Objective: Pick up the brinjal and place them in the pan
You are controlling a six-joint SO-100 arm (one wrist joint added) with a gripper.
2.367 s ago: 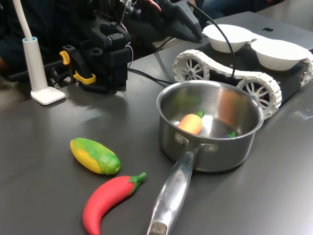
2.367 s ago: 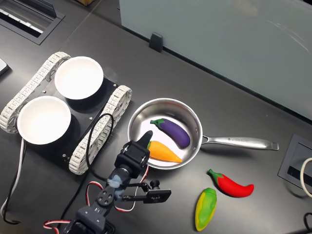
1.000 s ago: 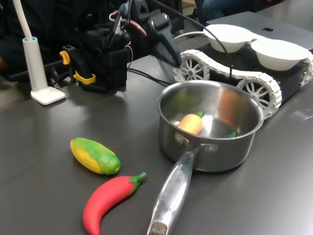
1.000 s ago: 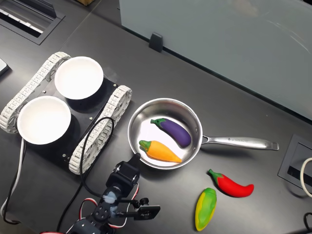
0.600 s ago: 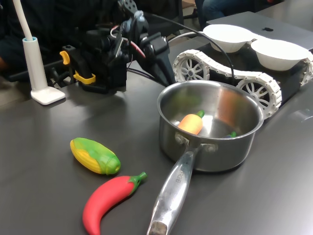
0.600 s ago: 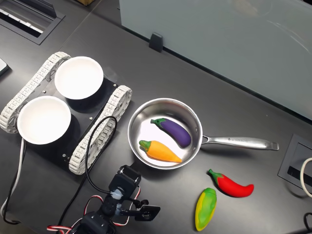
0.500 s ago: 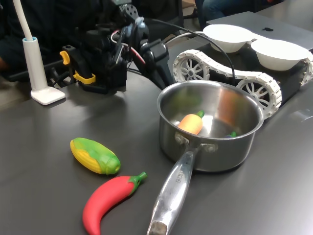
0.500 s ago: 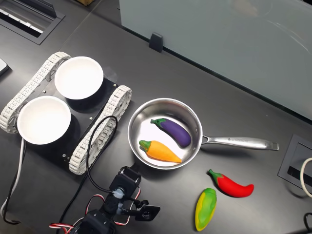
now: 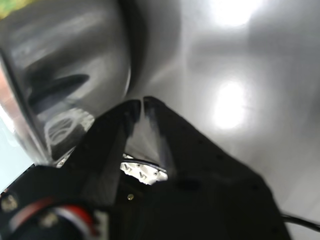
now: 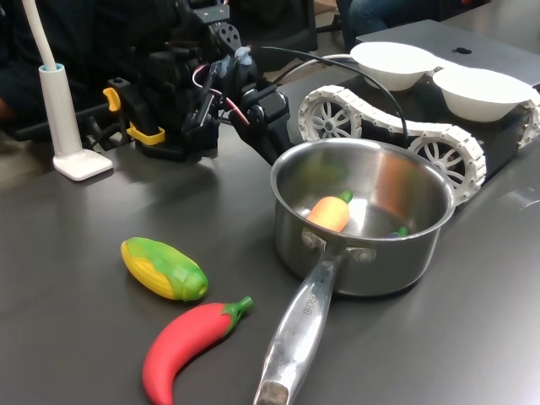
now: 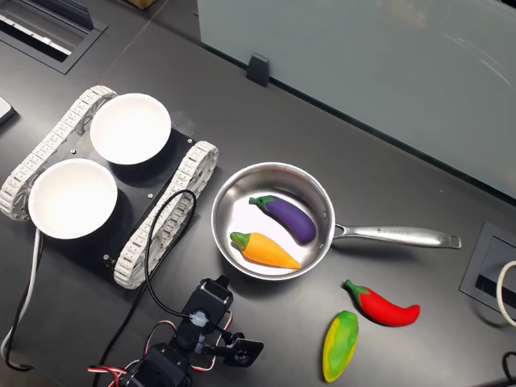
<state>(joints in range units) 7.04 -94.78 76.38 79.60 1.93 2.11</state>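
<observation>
Low, arm folded beside the pan (image 11: pixel 318 196), jaws seemingly together, empty, brinjal (image 11: pixel 285 218) inside pan.

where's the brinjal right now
In the second exterior view the brinjal lies inside the pan, beside the orange carrot, on the side nearer the pan's handle.

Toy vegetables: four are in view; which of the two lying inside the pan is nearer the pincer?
The orange carrot. It lies on the pan's side facing the pincer, while the purple brinjal lies beyond it.
</observation>
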